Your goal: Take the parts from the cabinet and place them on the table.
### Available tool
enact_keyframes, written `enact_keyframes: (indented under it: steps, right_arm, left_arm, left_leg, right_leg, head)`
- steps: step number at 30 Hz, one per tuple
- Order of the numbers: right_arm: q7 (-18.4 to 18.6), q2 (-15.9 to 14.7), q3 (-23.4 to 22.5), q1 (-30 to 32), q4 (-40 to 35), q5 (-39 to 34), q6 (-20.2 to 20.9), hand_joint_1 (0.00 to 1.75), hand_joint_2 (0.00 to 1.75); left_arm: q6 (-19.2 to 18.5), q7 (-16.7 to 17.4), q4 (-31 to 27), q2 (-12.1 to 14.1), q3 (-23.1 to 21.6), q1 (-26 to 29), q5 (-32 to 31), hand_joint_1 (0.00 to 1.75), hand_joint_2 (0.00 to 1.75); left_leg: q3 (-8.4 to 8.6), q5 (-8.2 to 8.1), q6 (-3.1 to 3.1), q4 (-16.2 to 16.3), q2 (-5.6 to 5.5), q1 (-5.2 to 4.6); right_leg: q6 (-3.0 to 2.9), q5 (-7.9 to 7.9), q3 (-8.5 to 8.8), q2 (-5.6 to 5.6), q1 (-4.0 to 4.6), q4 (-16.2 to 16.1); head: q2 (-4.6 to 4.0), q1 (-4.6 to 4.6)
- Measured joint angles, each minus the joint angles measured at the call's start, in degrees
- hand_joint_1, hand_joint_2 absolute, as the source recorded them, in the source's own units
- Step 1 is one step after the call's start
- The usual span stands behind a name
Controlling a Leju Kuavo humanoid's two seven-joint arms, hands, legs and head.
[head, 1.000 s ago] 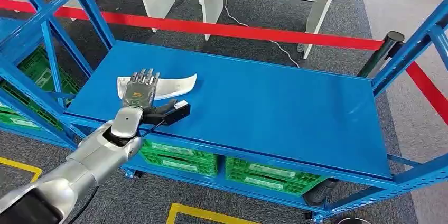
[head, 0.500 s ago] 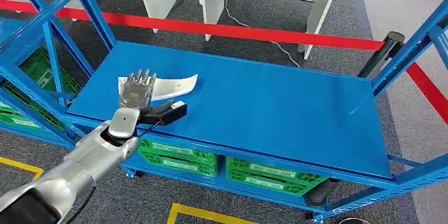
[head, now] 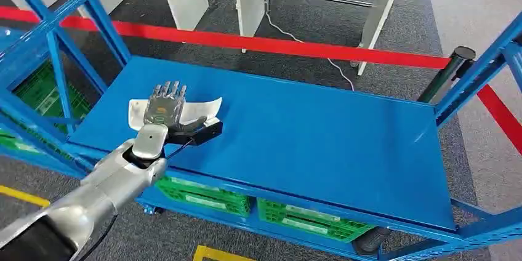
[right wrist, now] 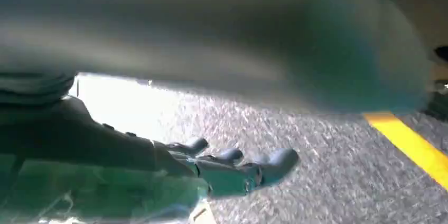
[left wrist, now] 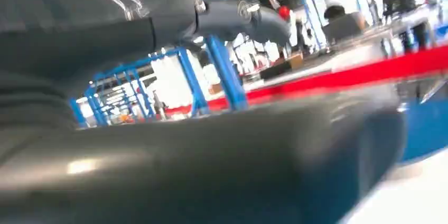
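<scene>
Item: curved white plastic part (head: pixel 206 109), lying flat on the blue metal shelf surface (head: pixel 320 132) of the cabinet, toward its 9 o'clock end; task's own thing; not yet lifted.

Left robot hand (head: pixel 165 108): laid palm-down over the part, fingers stretched toward 12 o'clock, thumb out toward 3 o'clock near the shelf's front edge; whether it actually grips the part or merely rests on it cannot be told; the left wrist view is blurred and settles nothing.

Right robot hand (right wrist: pixel 232 168): hanging over grey floor beside a yellow floor line (right wrist: pixel 412 147); fingers apart, nothing in them.

Change: the whole head view has shifted since half a second ago, so the camera moved; the left fingertips now reach further past the part's far edge than before; no lift seen.

Judgement: grasp phase underway, task at an early stage; carrying to the worktop remains.

Surroundings: green plastic crates (head: pixel 203 194) on the lower shelf; red barrier tape (head: pixel 277 44) at 12 o'clock.
</scene>
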Motion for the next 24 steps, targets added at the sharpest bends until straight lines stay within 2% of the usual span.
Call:
enact_keyframes:
  steps: [1, 2, 3, 4, 6, 7, 8, 9, 10, 11, 12, 13, 14, 15, 16, 17, 18, 24]
  right_arm:
    - [0.0, 0.02, 0.0, 0.06, 0.0, 0.0, 0.0, 0.0, 0.0]
    - [0.0, 0.0, 0.02, -0.04, 0.0, 0.0, 0.02, 0.0, 0.0]
    - [0.0, 0.02, 0.02, 0.01, 0.0, 0.0, 0.0, 0.0, 0.0]
    - [0.0, 0.0, 0.02, -0.05, 0.0, 0.0, 0.0, 0.0, 0.0]
    - [0.0, 0.0, 0.02, -0.05, 0.0, 0.2, -0.07, 0.0, 0.0]
    - [0.0, 0.0, 0.02, 0.03, 0.0, 0.2, -0.07, 0.0, 0.0]
    - [0.0, 0.0, 0.02, 0.11, 0.0, 0.2, -0.07, 0.0, 0.0]
    - [0.0, 0.0, 0.02, 0.17, 0.0, 0.2, -0.07, 0.0, 0.0]
    - [0.0, 0.0, 0.02, 0.13, 0.0, 0.2, -0.07, 0.0, 0.0]
    - [0.0, 0.02, 0.02, 0.07, 0.0, 0.2, -0.07, 0.0, 0.0]
    - [0.0, 0.04, 0.02, 0.08, -0.07, 0.2, -0.07, 0.0, 0.0]
    - [0.0, 0.29, 0.0, 0.03, -0.11, 0.2, -0.09, 0.0, 0.0]
    - [0.0, 0.2, 0.02, 0.05, -0.13, 0.2, 0.0, 0.0, 0.0]
    - [0.0, 0.18, 0.02, 0.11, -0.13, 0.2, 0.02, 0.0, 0.0]
    - [0.0, 0.22, 0.02, 0.16, -0.18, 0.2, 0.04, 0.0, 0.0]
    - [0.0, 0.33, 0.04, 0.13, -0.17, 0.2, 0.02, 0.0, 0.0]
    - [0.0, 0.33, 0.04, 0.09, -0.2, 0.2, 0.04, 0.0, 0.0]
    - [0.0, 0.18, 0.04, -0.13, -0.17, 0.2, 0.04, 0.0, 0.0]
  left_arm:
    - [-0.02, -0.02, 0.0, -0.04, -0.02, -0.06, 0.0, 0.0, 0.0]
    - [-0.02, 0.0, 0.0, -0.04, 0.0, -0.12, 0.02, 0.0, 0.0]
    - [0.02, 0.0, -0.02, 0.0, 0.04, -0.15, 0.02, 0.0, 0.0]
    - [0.07, 0.07, -0.02, -0.02, 0.04, -0.33, 0.02, 0.0, 0.0]
    - [0.02, 0.2, 0.0, 0.02, 0.04, -0.24, 0.0, 0.0, 0.0]
    - [0.0, 0.26, 0.02, 0.04, 0.0, 0.05, 0.0, 0.0, 0.0]
    - [0.0, 0.26, 0.02, 0.04, -0.02, 0.34, -0.02, 0.0, 0.0]
    - [-0.04, 0.22, 0.02, 0.04, -0.04, 0.5, -0.11, 0.0, 0.0]
    - [-0.15, 0.13, 0.02, 0.09, -0.07, 0.51, -0.22, 0.0, 0.0]
    - [-0.18, 0.07, 0.02, 0.13, -0.07, 0.49, -0.37, 0.0, 0.0]
    - [-0.15, 0.07, 0.0, 0.24, -0.07, 0.54, -0.44, 0.0, 0.0]
    - [-0.15, 0.07, 0.02, 0.39, -0.09, 0.79, -0.46, 0.0, 0.0]
    - [-0.18, 0.09, 0.0, 0.52, -0.15, 0.89, -0.5, 0.0, 0.0]
    - [-0.15, 0.2, -0.02, 0.5, -0.17, 0.9, -0.52, 0.0, 0.0]
    - [-0.11, 0.26, -0.13, 0.46, -0.17, 0.76, -0.55, 0.0, 0.0]
    - [-0.07, 0.44, -0.15, 0.55, -0.09, 0.65, -0.59, 0.0, 0.0]
    - [-0.09, 0.57, -0.15, 0.61, -0.09, 0.73, -0.63, 0.0, 0.0]
    - [-0.09, 0.57, -0.17, 0.68, -0.17, 0.79, -1.05, 0.0, 0.0]
  left_leg:
    - [0.26, -0.05, -0.1, -0.08, 0.02, 0.04]
    - [0.32, -0.45, -0.5, -0.04, 0.04, 0.27]
    - [-0.08, -1.01, -0.51, 1.27, 0.15, 0.29]
    - [-1.88, -2.16, -0.31, 4.58, 0.17, 0.11]
    - [-8.26, -5.19, 0.02, 14.95, 0.16, -0.37]
    - [-11.22, -5.48, 0.3, 18.7, 0.16, -0.56]
    - [-13.03, -4.08, 0.78, 19.55, 0.16, -0.81]
    - [-13.5, -1.35, 1.42, 18.12, 0.15, -1.14]
    - [-13.12, 2.27, 2.21, 14.73, 0.13, -1.53]
    - [-12.14, 6.35, 3.14, 9.78, 0.1, -2.04]
    - [-11.41, 8.74, 4.04, 5.81, 0.04, -2.68]
    - [-10.88, 8.62, 4.59, 6.34, -0.02, -3.01]
    - [-10.63, 8.77, 4.65, 5.56, 0.02, -3.24]
    - [-10.42, 8.95, 4.21, 4.8, 0.05, -3.01]
    - [-9.71, 7.29, 2.07, 3.81, -0.03, -2.8]
    - [-9.24, 5.87, 2.06, 3.11, -0.07, -2.57]
    - [-9.27, 5.86, 2.7, 3.31, -0.17, -2.54]
    - [-9.25, 5.8, 3.09, 3.32, -0.28, -2.53]
  right_leg:
    - [-0.57, -0.39, -0.08, 0.05, 0.08, 0.3]
    - [-1.15, -0.75, 0.28, 0.13, 0.06, 0.42]
    - [-1.66, -1.12, 0.72, 0.17, 0.09, 0.21]
    - [-1.88, -1.41, 1.23, 0.17, 0.14, 0.04]
    - [-2.25, -1.98, 2.3, 0.17, 0.42, -0.39]
    - [-2.31, -2.25, 2.86, 0.17, 0.63, -0.48]
    - [-2.33, -2.68, 3.51, 0.24, 0.83, -0.55]
    - [-2.33, -3.12, 4.19, 0.37, 1.06, -0.62]
    - [-2.36, -3.57, 4.91, 0.47, 1.29, -0.69]
    - [-2.36, -4.04, 5.67, 0.61, 1.52, -0.81]
    - [-2.32, -4.5, 6.35, 0.75, 1.6, -0.96]
    - [-2.02, -4.62, 6.52, 0.89, 1.9, -1.33]
    - [-1.6, -4.52, 6.58, 1.08, 1.51, -1.67]
    - [-1.47, -4.79, 6.51, 0.97, 1.65, -1.29]
    - [-1.59, -4.86, 6.42, 0.88, 1.65, -1.38]
    - [-1.44, -5.06, 6.25, 0.76, 1.79, -1.17]
    - [-1.4, -5.14, 6.44, 0.7, 1.88, -1.24]
    - [-1.15, -5.0, 7.0, 0.51, 1.96, -2.2]
  head:
    - [-0.02, -0.13]
    - [-0.02, -0.13]
    - [-0.02, -0.5]
    - [-0.02, -0.76]
    - [-0.02, -0.98]
    - [-0.02, -1.03]
    - [-0.02, -1.05]
    - [-0.02, -1.07]
    - [-0.02, -1.13]
    - [-0.02, -1.13]
    - [-0.02, -1.13]
    - [-0.02, -0.59]
    - [-0.02, -0.68]
    - [0.0, -1.05]
    - [-0.02, -0.87]
    - [0.0, -0.89]
    - [-0.02, -0.72]
    - [-0.02, -0.65]
